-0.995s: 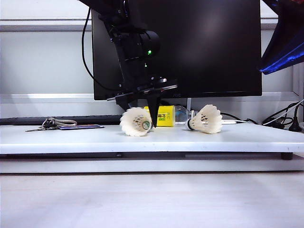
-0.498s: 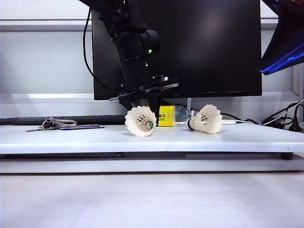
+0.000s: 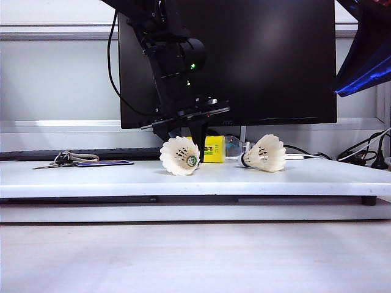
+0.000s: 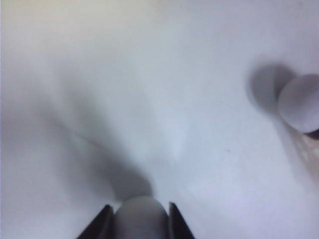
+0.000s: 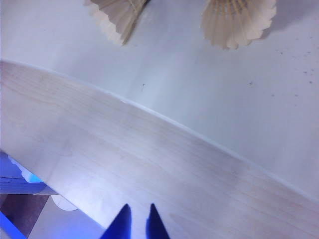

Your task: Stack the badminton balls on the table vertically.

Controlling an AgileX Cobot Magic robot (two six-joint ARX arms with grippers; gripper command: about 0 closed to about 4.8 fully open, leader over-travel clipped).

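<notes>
Shuttlecocks lie on your white counter [image 3: 91, 177], both on their sides. The left shuttlecock [image 3: 179, 155] sits near the middle with its open skirt turned toward the near edge, and you have the left pincer [image 3: 197, 148] down on it. In the left wrist view the two dark fingers [image 4: 97, 228] press against either side of its rounded white cork tip [image 4: 141, 219], so that pincer is clamped on the left shuttlecock, with the cork between the jaws.

The right shuttlecock [image 3: 266, 153] lies well apart from it to the right, cork pointing left, untouched. In the left wrist view only its cork shows at the edge.

Your right pincer [image 5: 137, 221] hangs above the pale wood-grain surface [image 5: 124, 164] on the near side of the counter, jaws drawn nearly together with only a thin gap, holding nothing. Its camera sees both feather skirts at the far side.

Behind the shuttlecocks stand a black monitor [image 3: 269, 61] and a yellow-labelled bottle [image 3: 214, 149]. Keys [image 3: 64, 160] rest at the far left.
</notes>
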